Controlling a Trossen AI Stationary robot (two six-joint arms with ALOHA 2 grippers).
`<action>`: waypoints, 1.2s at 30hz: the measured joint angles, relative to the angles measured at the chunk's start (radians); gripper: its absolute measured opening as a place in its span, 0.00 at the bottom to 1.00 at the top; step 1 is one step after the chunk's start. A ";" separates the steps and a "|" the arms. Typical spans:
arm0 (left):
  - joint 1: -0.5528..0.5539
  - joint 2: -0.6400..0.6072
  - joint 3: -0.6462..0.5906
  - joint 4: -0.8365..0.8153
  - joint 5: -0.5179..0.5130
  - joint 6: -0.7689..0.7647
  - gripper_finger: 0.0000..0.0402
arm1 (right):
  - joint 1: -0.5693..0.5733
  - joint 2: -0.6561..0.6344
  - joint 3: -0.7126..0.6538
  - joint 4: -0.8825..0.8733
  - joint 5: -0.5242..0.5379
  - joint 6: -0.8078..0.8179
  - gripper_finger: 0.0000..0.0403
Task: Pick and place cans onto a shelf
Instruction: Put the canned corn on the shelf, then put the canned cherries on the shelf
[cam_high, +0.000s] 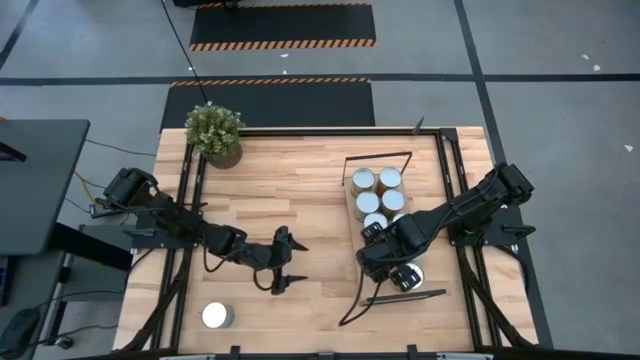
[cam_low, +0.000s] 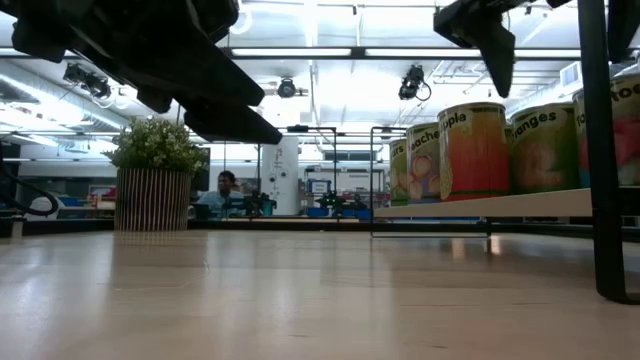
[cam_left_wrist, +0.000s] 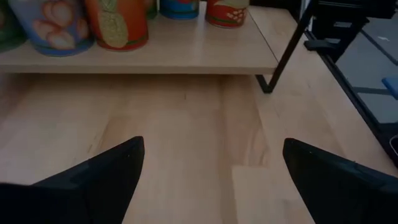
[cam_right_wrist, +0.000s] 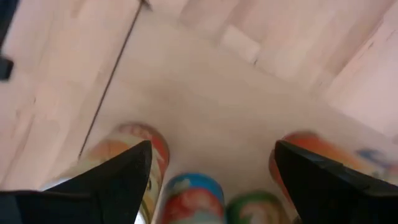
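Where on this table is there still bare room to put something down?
Bare wood lies between the potted plant and the shelf, and between the lone can and the right gripper. The shelf's far end is crowded with cans.

tabletop (cam_high: 300, 190): pale wood planks, smooth, soft sheen | shelf (cam_left_wrist: 186, 53): light wood board, matt, with thin black metal wire frame | cans (cam_high: 377, 192): shiny metal tops, glossy printed labels | lone can (cam_high: 217, 316): bright metal lid | plant pot (cam_low: 152, 199): ribbed, matt
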 joint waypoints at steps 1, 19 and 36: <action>0.000 0.000 0.000 0.000 0.000 -0.001 0.97 | 0.000 0.000 0.000 0.019 -0.001 0.000 0.86; 0.000 0.000 0.000 -0.001 -0.003 0.015 0.97 | 0.018 0.000 0.000 -0.090 -0.071 0.125 0.86; 0.000 -0.003 0.000 -0.128 0.138 -0.149 0.97 | 0.001 0.000 0.000 0.118 -0.023 0.146 0.86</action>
